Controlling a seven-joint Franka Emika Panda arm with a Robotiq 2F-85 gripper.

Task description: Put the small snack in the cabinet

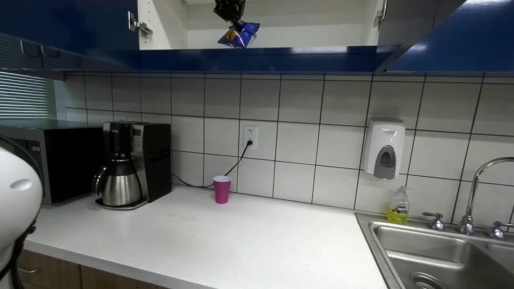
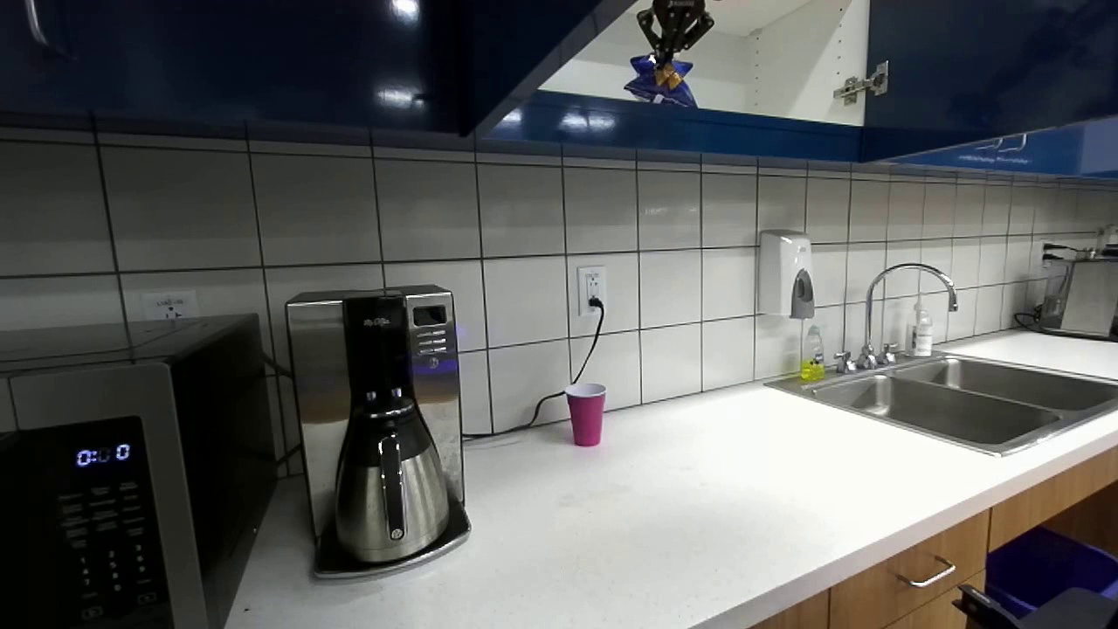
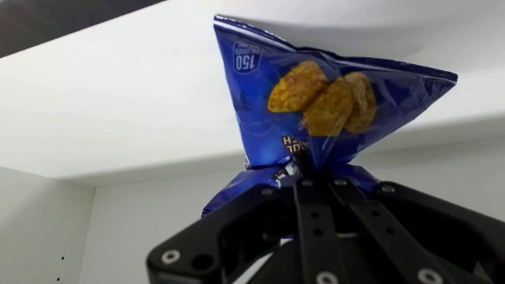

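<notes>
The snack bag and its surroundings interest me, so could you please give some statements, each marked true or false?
1. The gripper is shut on the snack bag. True.
2. The pink cup stands upright on the counter. True.
3. The snack bag is down beside the cup. False: it is held up at the open cabinet.
4. The snack bag is plain green. False: it is blue, with chips pictured.
5. The carafe sits in the coffee maker. True.

Counter (image 1: 257,237) holds cup (image 1: 222,192) (pink), coffeemaker (image 1: 156,164), microwave (image 1: 74,162).
</notes>
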